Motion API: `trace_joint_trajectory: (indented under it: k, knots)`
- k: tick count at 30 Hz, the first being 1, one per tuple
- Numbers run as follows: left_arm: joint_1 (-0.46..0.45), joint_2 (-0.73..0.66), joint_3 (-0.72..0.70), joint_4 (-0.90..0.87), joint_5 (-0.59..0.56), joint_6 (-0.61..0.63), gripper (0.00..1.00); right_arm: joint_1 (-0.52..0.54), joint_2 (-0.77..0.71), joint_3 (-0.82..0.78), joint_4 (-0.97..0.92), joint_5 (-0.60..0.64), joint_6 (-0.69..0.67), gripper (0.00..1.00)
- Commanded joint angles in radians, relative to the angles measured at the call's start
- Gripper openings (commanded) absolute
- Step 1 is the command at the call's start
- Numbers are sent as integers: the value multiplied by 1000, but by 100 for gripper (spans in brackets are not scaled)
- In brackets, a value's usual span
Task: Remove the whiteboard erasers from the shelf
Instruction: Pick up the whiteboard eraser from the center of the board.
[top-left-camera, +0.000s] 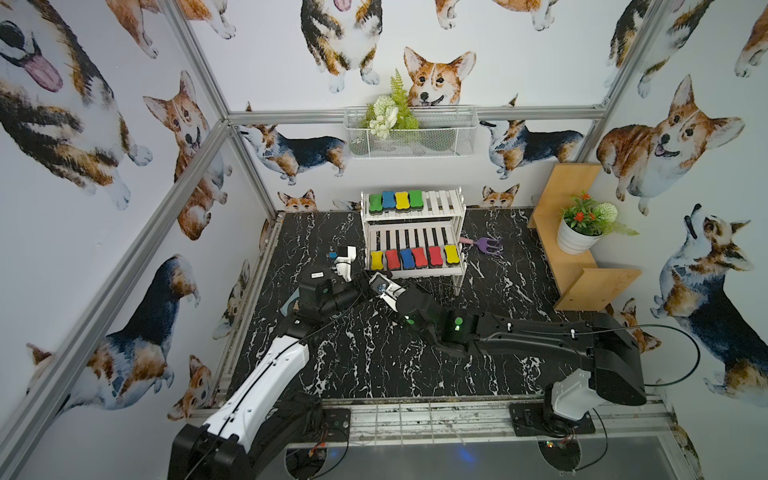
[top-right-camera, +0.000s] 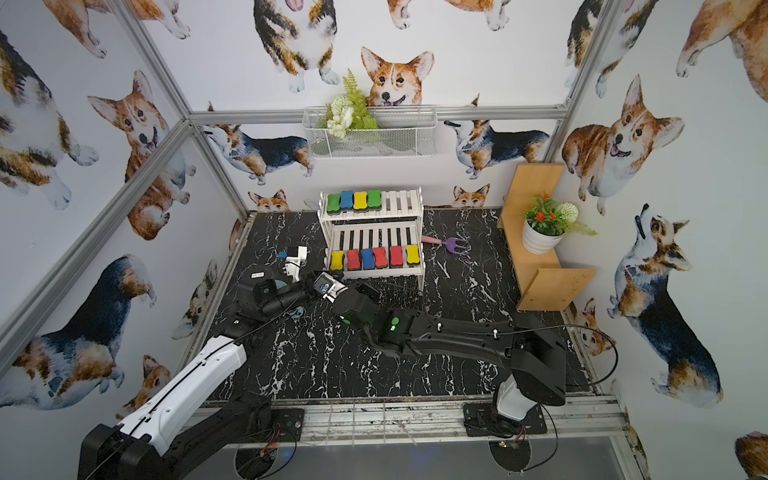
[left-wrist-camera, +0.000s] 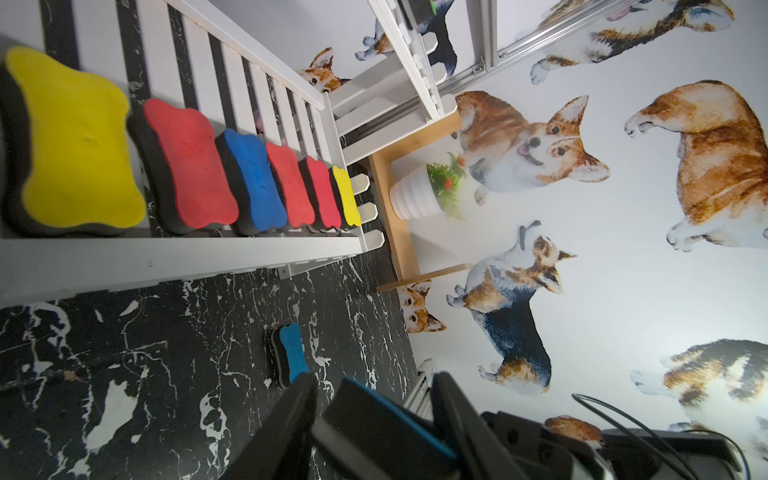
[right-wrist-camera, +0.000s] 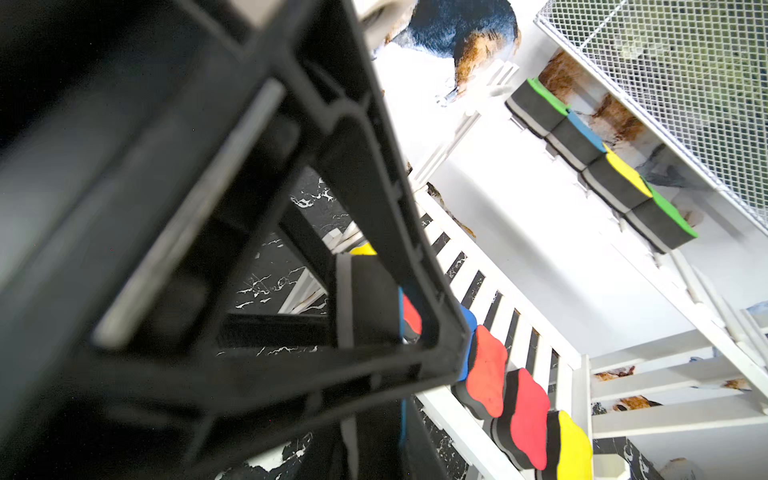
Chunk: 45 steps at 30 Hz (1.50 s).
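The black marble table (top-left-camera: 374, 365) carries the white shelf (top-left-camera: 441, 203) at its far middle. Both arms reach in and meet just in front of the shelf's near left corner. The right gripper (top-left-camera: 380, 286) is closed tight on a blue eraser (left-wrist-camera: 374, 419) and holds it off the table. The left gripper (left-wrist-camera: 374, 386) has its jaws close on either side of that same eraser; whether they press it I cannot tell. Of the whiteboard erasers, four sit in the top row (top-left-camera: 395, 200) at the shelf's left: green, blue, yellow, green. Six fill the lower row (top-left-camera: 415, 257) along its near edge. A second blue eraser (left-wrist-camera: 293, 353) lies on the table, apart from the shelf.
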Motion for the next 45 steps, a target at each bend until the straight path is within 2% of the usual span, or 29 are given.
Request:
trace_joint_trajectory:
  k: [1,3,6,9,10,12,14,16,18,20,24,30,38,42,45]
  knots:
    - [2,6,11,-10,-11,9,28,6,-22,-10,72,-51,7,10]
    - [4,10,22,-15,-3,17,15,6,-49,-34,71,-82,36,16]
    - [18,13,36,-29,15,40,1,6,-125,-84,61,-143,92,39]
    - [51,14,36,-19,67,70,0,-17,-249,-152,62,-262,184,54]
    - [65,16,31,-6,95,75,0,-48,-285,-163,47,-341,241,56]
    - [98,33,16,64,191,68,0,-166,-371,-196,41,-594,392,59]
    - [114,53,9,110,261,73,0,-284,-423,-232,76,-794,530,62]
    - [111,69,-2,193,334,53,0,-394,-420,-235,84,-1003,628,67]
    - [101,75,-27,329,383,-3,0,-452,-383,-221,84,-1177,690,67]
    - [88,75,-47,443,417,-53,0,-461,-358,-230,121,-1267,728,68]
    - [60,53,-53,548,444,-81,0,-468,-336,-260,189,-1334,767,69]
    - [15,26,-50,592,474,-79,0,-489,-305,-338,482,-1505,940,69]
    - [-16,13,-49,620,501,-76,0,-489,-287,-351,657,-1599,1037,68]
    - [-42,16,-48,617,509,-65,0,-489,-265,-350,719,-1623,1084,64]
    - [-44,18,-48,600,499,-56,0,-488,-252,-338,720,-1637,1087,55]
